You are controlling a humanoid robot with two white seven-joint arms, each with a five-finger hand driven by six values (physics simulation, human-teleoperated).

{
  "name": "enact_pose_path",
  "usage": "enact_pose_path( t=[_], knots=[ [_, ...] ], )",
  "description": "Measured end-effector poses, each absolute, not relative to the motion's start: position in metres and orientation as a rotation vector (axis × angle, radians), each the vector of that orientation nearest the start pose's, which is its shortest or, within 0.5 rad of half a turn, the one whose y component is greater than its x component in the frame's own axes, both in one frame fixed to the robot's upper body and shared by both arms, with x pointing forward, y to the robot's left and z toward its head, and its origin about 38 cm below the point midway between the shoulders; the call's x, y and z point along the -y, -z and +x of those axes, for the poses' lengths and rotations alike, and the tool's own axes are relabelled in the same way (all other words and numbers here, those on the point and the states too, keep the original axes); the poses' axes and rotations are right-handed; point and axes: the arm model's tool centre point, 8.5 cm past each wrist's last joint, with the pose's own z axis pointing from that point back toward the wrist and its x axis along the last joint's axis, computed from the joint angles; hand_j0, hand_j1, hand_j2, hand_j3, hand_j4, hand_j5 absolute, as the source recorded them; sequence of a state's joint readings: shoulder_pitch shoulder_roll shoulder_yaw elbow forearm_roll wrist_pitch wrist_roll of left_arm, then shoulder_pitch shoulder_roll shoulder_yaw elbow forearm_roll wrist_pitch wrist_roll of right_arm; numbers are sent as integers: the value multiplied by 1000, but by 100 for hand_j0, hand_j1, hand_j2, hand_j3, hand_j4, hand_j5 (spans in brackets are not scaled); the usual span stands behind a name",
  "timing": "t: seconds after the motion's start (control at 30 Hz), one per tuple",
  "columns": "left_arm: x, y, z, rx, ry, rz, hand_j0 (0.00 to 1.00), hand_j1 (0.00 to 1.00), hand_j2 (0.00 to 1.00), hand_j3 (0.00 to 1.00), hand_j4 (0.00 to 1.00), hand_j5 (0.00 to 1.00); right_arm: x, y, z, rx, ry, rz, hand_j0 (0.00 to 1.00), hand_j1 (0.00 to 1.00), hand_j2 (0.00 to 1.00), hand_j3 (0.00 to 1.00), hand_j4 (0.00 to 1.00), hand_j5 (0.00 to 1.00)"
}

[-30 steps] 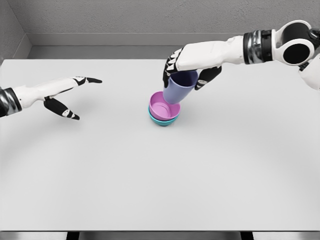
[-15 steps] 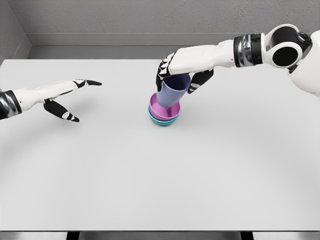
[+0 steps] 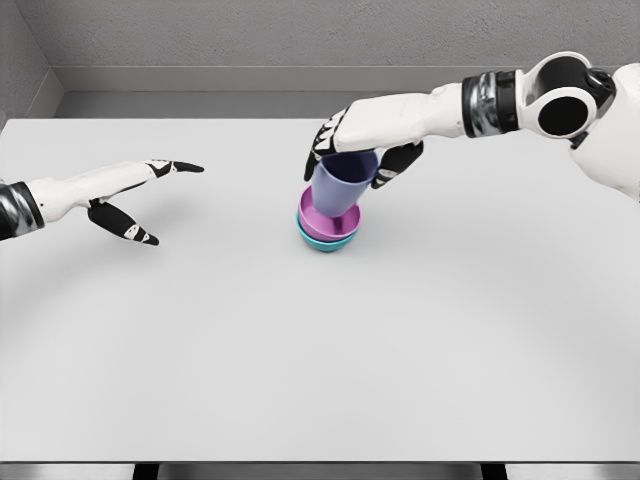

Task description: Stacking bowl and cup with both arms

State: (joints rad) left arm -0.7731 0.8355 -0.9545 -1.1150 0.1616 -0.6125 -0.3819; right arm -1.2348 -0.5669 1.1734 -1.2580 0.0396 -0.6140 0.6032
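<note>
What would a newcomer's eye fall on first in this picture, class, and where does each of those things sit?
First, the white right hand gripping a periwinkle plastic cup, its base lowered into a pink bowl nested in a teal bowl, just above the middle of the pale grey table. Next, the left hand at the far left, fingers spread, holding nothing.

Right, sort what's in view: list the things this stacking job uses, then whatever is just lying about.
In use:
- lavender cup, held by the right hand
- pink bowl
- teal bowl, under the pink one

Not in use:
- left hand, open, idle
- nothing else on the table
</note>
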Motion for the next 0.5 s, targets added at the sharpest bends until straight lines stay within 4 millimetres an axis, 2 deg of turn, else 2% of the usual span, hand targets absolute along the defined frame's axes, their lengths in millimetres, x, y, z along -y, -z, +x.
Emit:
enact_pose_path(
  t=[0.17,0.33,0.37,0.5],
  knots=[
    [-345,-172,460,1500,1556,77,100,100,100,100,100,100,141,-294,486,-1925,2905,69,93,93,93,93,93,93],
    [-345,-172,460,1500,1556,77,100,100,100,100,100,100,142,-293,487,-1925,2911,72,94,94,94,94,94,94],
    [-345,-172,460,1500,1556,77,100,100,100,100,100,100,142,-292,487,-1925,2913,71,98,98,98,98,98,98],
    [-345,-172,459,1499,1556,76,100,100,100,100,100,100,144,-292,488,-1925,2917,75,100,100,100,100,100,100]
  ],
)
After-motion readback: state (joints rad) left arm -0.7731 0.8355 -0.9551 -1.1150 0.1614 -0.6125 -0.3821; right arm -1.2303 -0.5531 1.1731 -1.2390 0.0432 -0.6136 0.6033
